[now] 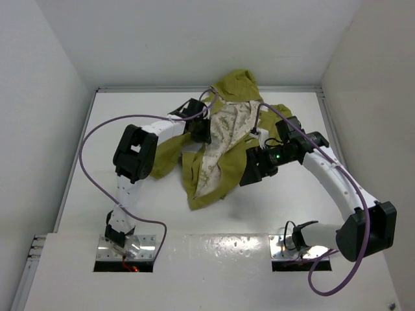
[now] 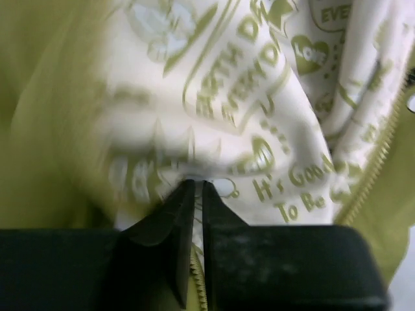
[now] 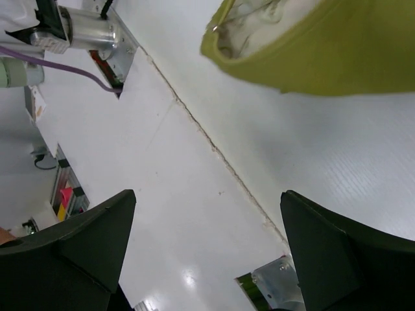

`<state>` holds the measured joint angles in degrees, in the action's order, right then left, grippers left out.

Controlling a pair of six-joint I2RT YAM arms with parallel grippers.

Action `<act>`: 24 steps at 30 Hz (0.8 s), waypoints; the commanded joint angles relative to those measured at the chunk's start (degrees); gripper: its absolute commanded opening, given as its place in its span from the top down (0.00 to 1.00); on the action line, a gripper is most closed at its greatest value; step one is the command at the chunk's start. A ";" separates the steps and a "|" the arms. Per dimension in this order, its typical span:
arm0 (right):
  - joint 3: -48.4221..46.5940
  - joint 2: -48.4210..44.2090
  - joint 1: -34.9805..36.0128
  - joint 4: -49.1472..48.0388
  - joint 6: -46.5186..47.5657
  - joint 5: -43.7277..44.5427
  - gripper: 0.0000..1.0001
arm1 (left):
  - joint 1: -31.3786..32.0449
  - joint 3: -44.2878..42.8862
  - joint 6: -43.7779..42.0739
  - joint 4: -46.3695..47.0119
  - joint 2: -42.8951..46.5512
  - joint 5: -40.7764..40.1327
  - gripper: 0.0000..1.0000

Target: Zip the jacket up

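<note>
The olive-green jacket (image 1: 214, 149) lies crumpled in the middle of the table, its front spread so the cream doodle-printed lining (image 2: 259, 97) faces up. My left gripper (image 1: 203, 133) sits on the left edge of that lining. In the left wrist view the left gripper (image 2: 198, 186) is shut on the jacket's lining edge, with a strip of zipper teeth (image 2: 197, 275) running between the jaws. Another zipper edge (image 2: 376, 162) curves along the right. My right gripper (image 1: 250, 175) hovers just right of the jacket, pointing toward the near edge. This right gripper (image 3: 207, 194) is open and holds nothing, with a jacket fold (image 3: 311, 58) above it.
White walls enclose the white table (image 1: 130, 123) on three sides. A seam (image 3: 214, 149) crosses the tabletop near the front. The left arm's metal base plate (image 3: 97, 32) and purple cable (image 3: 58, 61) show in the right wrist view.
</note>
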<state>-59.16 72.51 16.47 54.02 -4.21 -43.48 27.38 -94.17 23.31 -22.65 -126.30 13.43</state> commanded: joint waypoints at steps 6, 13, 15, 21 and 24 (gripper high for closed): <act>1.75 0.18 3.12 -13.48 -7.09 -1.08 0.14 | -1.36 20.62 -1.17 19.12 22.19 3.63 0.55; -0.16 7.63 21.91 -22.29 -5.46 13.42 0.19 | -3.63 28.21 -0.55 -1.42 44.27 -8.86 0.49; -4.11 14.66 24.65 -21.68 -7.03 12.90 0.21 | -4.17 32.71 -2.21 -1.43 54.25 -11.13 0.47; -6.23 27.74 27.21 -27.20 -12.21 12.81 0.24 | -7.16 35.91 -6.44 -6.94 66.00 -8.01 0.12; -5.54 31.27 26.51 -31.59 -15.39 12.02 0.24 | -9.79 37.03 -7.92 -7.93 69.16 -2.91 0.13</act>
<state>-63.51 101.69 43.72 28.88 -15.29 -31.79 19.97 -57.78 18.04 -27.31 -59.22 6.13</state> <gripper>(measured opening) 0.758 0.877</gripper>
